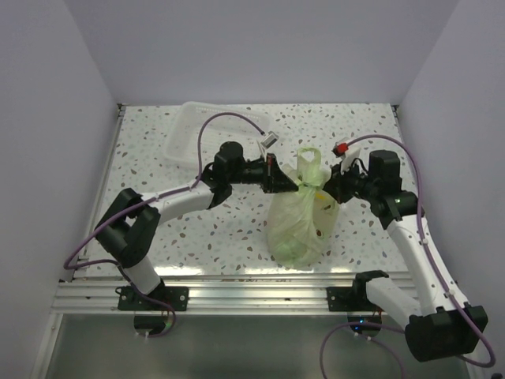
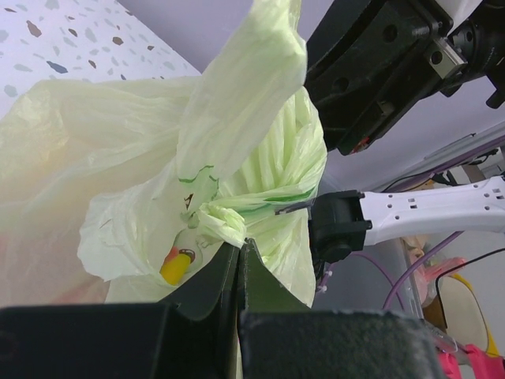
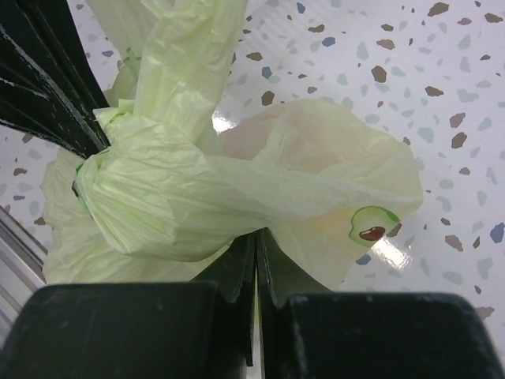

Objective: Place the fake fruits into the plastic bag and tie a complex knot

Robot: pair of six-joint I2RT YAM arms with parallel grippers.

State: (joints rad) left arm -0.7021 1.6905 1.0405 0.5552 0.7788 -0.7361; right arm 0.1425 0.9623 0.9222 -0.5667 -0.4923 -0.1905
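Note:
The pale green plastic bag [image 1: 296,225] stands bulging near the table's middle, its handles bunched into a knot [image 1: 308,183] with an open loop sticking up. My left gripper [image 1: 289,183] comes in from the left and is shut, its tips [image 2: 239,246] pinching film right under the knot [image 2: 217,221]. From the right, my right gripper [image 1: 327,189] is shut too, with the bunched green film [image 3: 158,197] drawn into its tips [image 3: 256,234]. Of the fake fruits a yellow piece [image 2: 175,265] and a green lump show through the film.
A clear-white plastic basket [image 1: 197,130] lies at the back left of the speckled table. White walls close in the left, back and right sides. A metal rail [image 1: 237,292] runs along the near edge by the arm bases.

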